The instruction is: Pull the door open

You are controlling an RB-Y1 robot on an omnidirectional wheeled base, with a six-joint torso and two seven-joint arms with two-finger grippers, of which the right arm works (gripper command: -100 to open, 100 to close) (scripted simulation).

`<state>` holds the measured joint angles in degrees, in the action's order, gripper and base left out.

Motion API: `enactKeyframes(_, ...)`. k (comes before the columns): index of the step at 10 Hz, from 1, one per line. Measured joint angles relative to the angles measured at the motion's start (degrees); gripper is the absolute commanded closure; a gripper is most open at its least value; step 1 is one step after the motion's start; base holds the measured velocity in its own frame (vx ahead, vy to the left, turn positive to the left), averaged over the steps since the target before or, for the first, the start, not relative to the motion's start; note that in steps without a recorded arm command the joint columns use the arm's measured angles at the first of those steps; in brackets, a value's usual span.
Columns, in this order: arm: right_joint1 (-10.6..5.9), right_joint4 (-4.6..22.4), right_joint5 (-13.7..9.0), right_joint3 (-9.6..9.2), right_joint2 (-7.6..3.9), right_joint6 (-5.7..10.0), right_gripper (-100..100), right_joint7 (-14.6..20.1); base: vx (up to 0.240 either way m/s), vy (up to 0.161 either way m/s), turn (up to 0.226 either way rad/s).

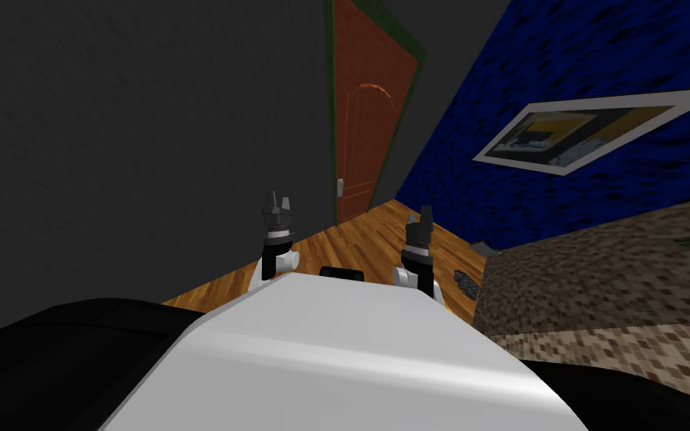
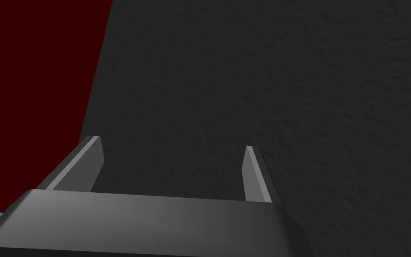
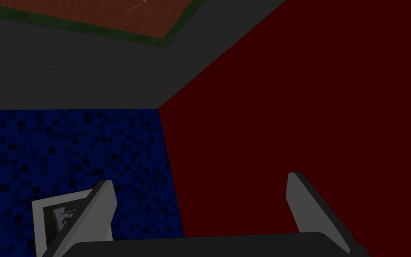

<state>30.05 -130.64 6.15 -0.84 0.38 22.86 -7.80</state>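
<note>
The head camera, rolled, looks steeply down and forward along the floor [image 1: 351,247] to the far door [image 1: 362,142]. The left wrist camera looks past the left tool [image 2: 171,145] at the near grey wall [image 1: 149,150]. The right wrist camera looks up past the right tool [image 3: 200,180]. It shares the door's corner, blue wall [image 1: 560,45] and picture [image 1: 590,131] with the head view.

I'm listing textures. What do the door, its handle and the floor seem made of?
Door: reddish-brown, matte, likely wood, judging by its carved arch line. Handle: pale grey, possibly metal, too small to tell. Floor: orange-brown wood planks, with visible board seams and grain.
</note>
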Motion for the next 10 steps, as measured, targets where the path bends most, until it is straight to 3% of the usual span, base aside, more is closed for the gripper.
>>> enactKeyframes(5, -3.43, 6.02, 1.59, 0.02, -2.37, 0.24, -100, -3.51, 0.134, 0.016, 0.075)
enactKeyframes(7, -4.03, 8.57, 2.56, -0.48, -3.3, 0.81, -100, -5.55, 0.136, 0.018, 0.101)
enactKeyframes(10, -6.69, 13.09, 3.79, -0.59, -4.61, 1.05, -100, -8.35, 0.101, 0.001, 0.074)
